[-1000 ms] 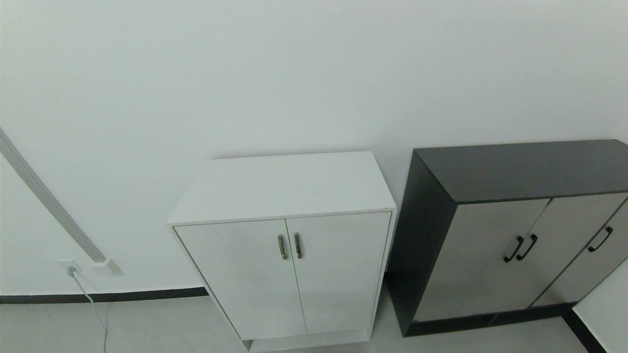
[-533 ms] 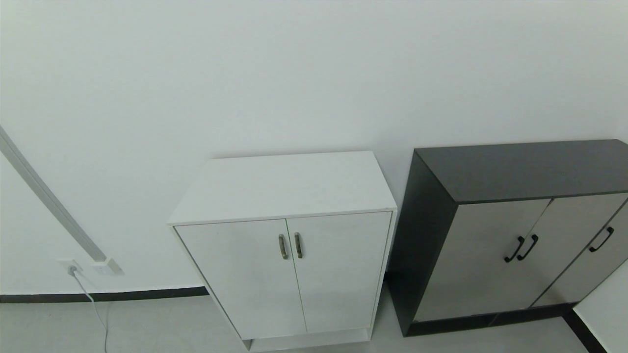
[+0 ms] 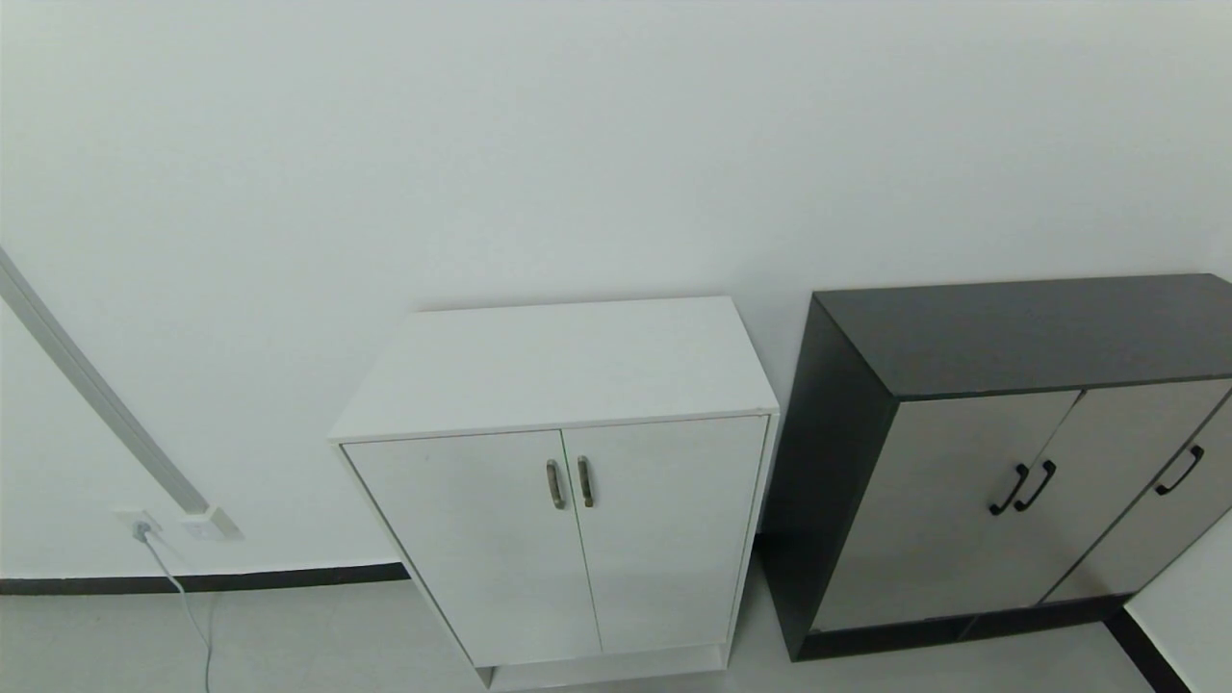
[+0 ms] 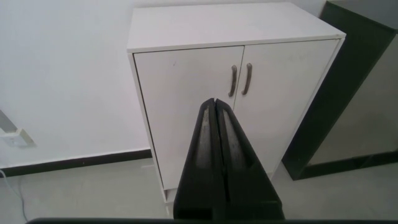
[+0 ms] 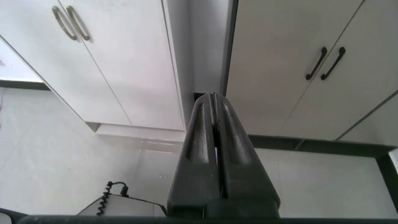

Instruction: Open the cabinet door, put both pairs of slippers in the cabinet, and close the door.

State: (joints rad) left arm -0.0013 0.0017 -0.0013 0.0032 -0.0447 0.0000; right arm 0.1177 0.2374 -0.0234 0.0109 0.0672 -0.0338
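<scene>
A white two-door cabinet (image 3: 558,481) stands against the wall with both doors closed and two grey handles (image 3: 569,483) side by side at the middle seam. In the left wrist view my left gripper (image 4: 214,102) is shut and empty, held in front of the white cabinet (image 4: 236,81), below its handles (image 4: 240,79). My right gripper (image 5: 214,96) is shut and empty too, hanging over the floor before the gap between the white cabinet (image 5: 112,56) and the dark one.
A dark cabinet (image 3: 1011,452) with grey doors and black handles stands right beside the white one. A wall socket with a cable (image 3: 173,587) is at the lower left. A white wall corner (image 3: 1193,616) juts in at the lower right. A coiled black cable (image 5: 115,186) is attached to a grey piece of equipment.
</scene>
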